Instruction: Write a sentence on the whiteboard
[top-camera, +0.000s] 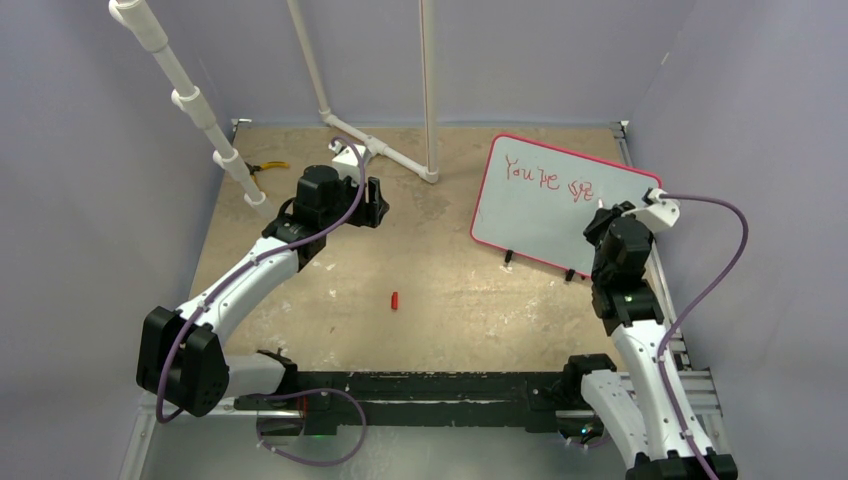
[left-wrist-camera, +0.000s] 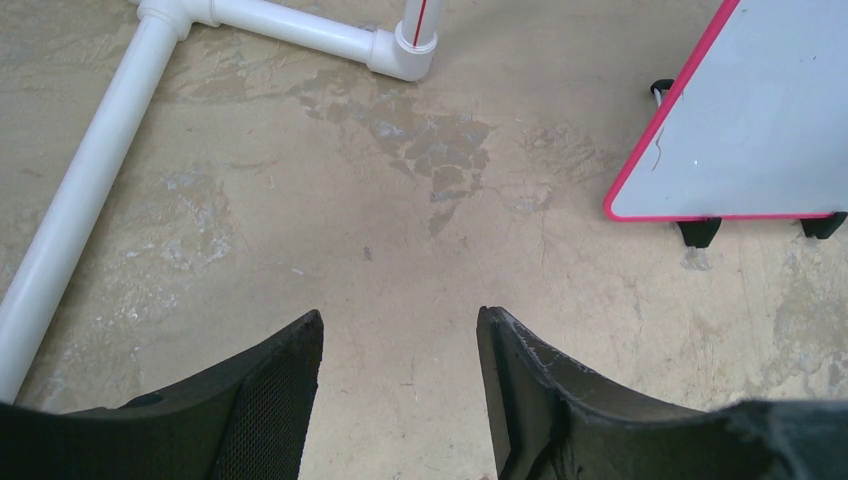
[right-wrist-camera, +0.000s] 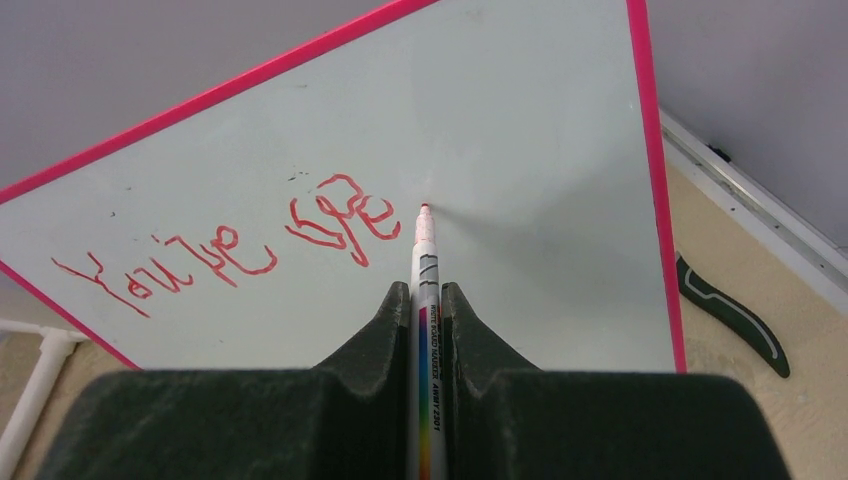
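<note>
The whiteboard (top-camera: 545, 228) with its pink-red frame stands tilted at the back right on small black feet; its lower left corner shows in the left wrist view (left-wrist-camera: 760, 120). The sentence (top-camera: 548, 178) in red marker reads roughly "You're spe" (right-wrist-camera: 230, 250). My right gripper (right-wrist-camera: 427, 288) is shut on a white marker (right-wrist-camera: 424, 262). The marker's red tip points at the board just right of the last letter; I cannot tell whether it touches. My left gripper (top-camera: 375, 205) hangs open and empty over the bare table (left-wrist-camera: 400, 320), left of the board.
A small red cap (top-camera: 394, 300) lies mid-table. White PVC pipes (top-camera: 375, 150) run along the back and left (left-wrist-camera: 80, 200). Yellow-handled pliers (top-camera: 265, 168) lie at the back left. A black foot of the board's stand shows past the board's right edge, near the wall.
</note>
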